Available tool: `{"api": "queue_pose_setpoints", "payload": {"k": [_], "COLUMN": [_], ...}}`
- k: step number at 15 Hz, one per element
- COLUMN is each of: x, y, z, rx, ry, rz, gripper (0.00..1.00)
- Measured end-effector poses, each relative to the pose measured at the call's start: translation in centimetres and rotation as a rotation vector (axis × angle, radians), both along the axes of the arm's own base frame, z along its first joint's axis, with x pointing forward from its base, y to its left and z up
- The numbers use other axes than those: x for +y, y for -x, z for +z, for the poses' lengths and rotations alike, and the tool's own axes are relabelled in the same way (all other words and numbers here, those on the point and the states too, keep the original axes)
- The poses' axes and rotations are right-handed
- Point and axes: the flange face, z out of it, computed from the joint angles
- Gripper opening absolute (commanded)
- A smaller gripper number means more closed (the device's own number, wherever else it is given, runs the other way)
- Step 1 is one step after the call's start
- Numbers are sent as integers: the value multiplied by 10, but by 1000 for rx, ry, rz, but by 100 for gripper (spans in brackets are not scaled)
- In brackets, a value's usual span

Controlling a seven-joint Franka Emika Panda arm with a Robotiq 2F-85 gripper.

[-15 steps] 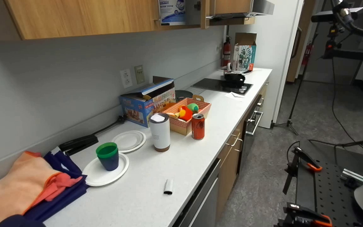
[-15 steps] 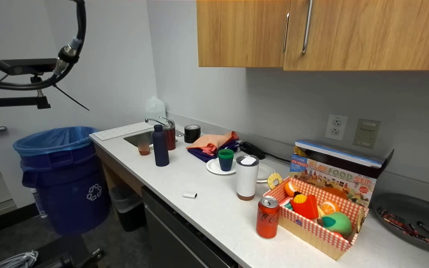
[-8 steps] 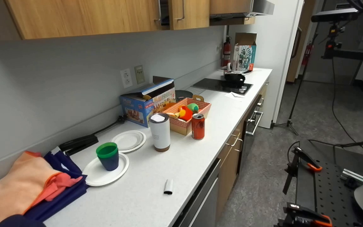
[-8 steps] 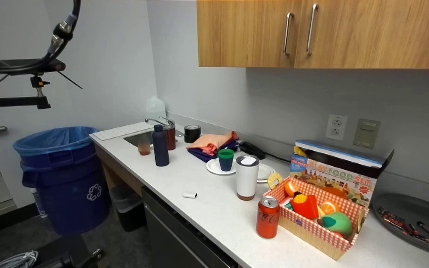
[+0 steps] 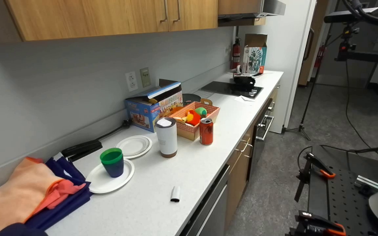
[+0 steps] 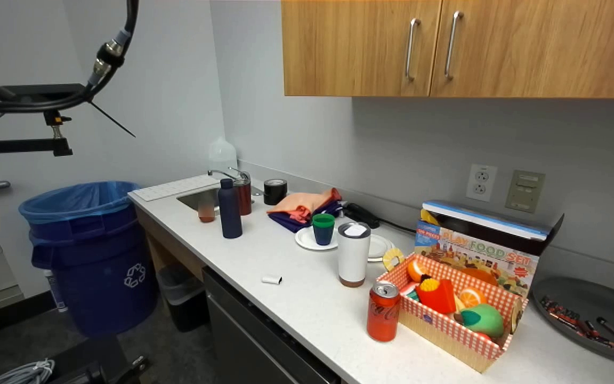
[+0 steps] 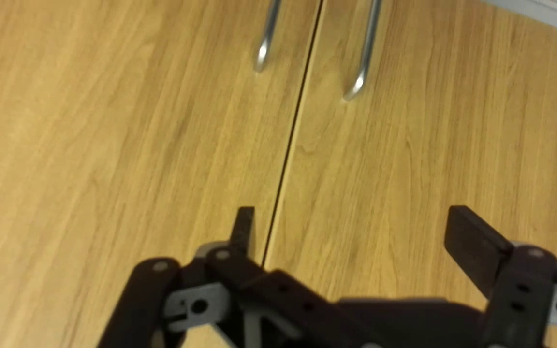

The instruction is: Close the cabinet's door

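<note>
The wooden cabinet door (image 5: 195, 14) hangs flush beside the neighbouring door (image 5: 87, 18) in an exterior view, with a thin seam between them. The same cabinet door (image 6: 547, 50) also lies flat in an exterior view, its metal handle (image 6: 452, 47) near the seam. In the wrist view both doors fill the background, with two metal handles (image 7: 368, 48) (image 7: 266, 36) at the top and a narrow dark seam between. My gripper (image 7: 351, 220) is open and empty in front of the doors. Whether it touches them I cannot tell. It is out of view in both exterior views.
Below the cabinet, the white counter (image 5: 136, 203) holds a white tumbler (image 5: 166, 137), a red can (image 5: 206, 131), a basket of toy food (image 5: 187, 131) and a box (image 5: 153, 108). A range hood (image 5: 271, 8) adjoins the cabinet. Black cables (image 6: 110, 58) hang at the side.
The cabinet door has swung from open to flush with its neighbour, hiding the box inside. The cables by the arm have shifted. The counter objects have not moved.
</note>
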Motion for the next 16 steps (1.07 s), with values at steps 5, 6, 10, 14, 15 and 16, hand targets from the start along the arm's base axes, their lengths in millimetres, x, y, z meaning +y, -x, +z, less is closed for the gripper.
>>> {"api": "queue_pose_setpoints", "payload": {"k": [5,6,10,14,15,16], "x": [-23,-23,-17,-8,-7,-7], "y": [2,3,9,25,32,40], "z": [-39,-49,-79,-96,-98,-99], "rx": [91,110,169,199,202,202], "ry": [-45,-58,-101,-144,-156,-165], "rz": [-137,-157,-219,-249,-255,-260], "gripper": [100,100,100,100,100,100]}}
